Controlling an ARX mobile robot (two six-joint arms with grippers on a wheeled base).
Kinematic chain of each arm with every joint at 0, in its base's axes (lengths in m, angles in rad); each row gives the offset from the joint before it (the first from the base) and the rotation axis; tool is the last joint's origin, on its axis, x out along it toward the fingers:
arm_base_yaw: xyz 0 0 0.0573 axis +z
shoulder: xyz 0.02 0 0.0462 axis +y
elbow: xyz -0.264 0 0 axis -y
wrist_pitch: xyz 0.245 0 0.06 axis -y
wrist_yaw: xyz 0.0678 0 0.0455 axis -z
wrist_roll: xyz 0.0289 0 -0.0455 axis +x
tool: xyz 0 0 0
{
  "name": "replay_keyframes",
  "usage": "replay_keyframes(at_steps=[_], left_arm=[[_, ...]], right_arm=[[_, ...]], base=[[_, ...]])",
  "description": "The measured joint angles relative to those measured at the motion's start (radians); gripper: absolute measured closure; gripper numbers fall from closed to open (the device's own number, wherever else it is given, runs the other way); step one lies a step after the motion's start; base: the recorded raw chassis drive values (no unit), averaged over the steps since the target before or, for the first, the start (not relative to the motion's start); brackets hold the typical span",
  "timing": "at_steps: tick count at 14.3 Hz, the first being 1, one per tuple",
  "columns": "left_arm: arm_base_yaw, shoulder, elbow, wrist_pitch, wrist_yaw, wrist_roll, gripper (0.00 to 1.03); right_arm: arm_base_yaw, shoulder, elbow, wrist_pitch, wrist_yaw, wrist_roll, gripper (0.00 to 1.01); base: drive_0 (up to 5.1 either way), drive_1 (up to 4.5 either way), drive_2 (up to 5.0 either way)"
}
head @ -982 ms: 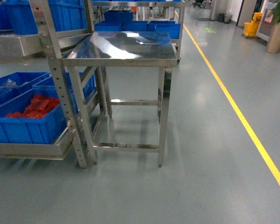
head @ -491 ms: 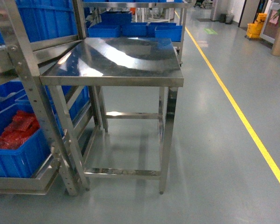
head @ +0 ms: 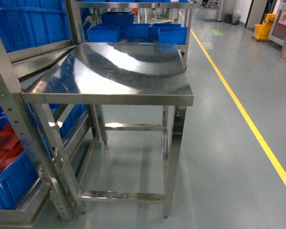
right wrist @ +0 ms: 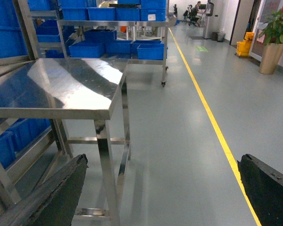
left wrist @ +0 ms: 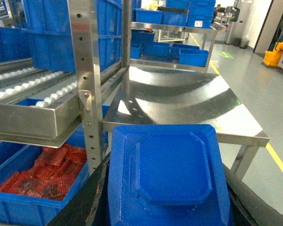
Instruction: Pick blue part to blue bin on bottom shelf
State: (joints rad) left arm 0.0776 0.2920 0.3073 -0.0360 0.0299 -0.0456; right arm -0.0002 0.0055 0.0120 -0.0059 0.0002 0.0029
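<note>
The blue part, a flat block with a raised octagonal top, fills the bottom of the left wrist view. My left gripper is shut on it, a black finger on each side. To its lower left a blue bin of red parts stands on the bottom shelf of the steel rack; the head view shows that blue bin at its left edge. My right gripper stands open over bare floor with nothing between its fingers. Neither gripper shows in the head view.
A square steel table stands right in front, touching the rack's perforated upright. A roller-track tier hangs above the bin. More blue bins sit on a far rack. A yellow floor line runs on the right.
The head view has moved closer to the steel table, which now looms larger. The rack and its blue bin have slid toward the left edge.
</note>
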Motion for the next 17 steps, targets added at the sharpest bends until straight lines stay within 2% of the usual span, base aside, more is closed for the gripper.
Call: replay_keyframes(at_steps=[5,8,17], left_arm=[[0.0,0.0,0.0,0.002,-0.002,0.0,0.6],[0.0,0.006,0.0,0.0,0.0,0.0,0.6],[0.0,-0.002,0.0,0.001,0.0,0.0,0.6]], right_arm=[[0.0,0.0,0.0,0.001,0.0,0.0,0.03],[0.0,0.0,0.0,0.003,0.0,0.0,0.03],[0.0,0.0,0.0,0.0,0.0,0.0,0.03]], base=[[0.0,4.07,-4.0],[0.0,0.0,0.0],[-4.9,2.59,2.6]])
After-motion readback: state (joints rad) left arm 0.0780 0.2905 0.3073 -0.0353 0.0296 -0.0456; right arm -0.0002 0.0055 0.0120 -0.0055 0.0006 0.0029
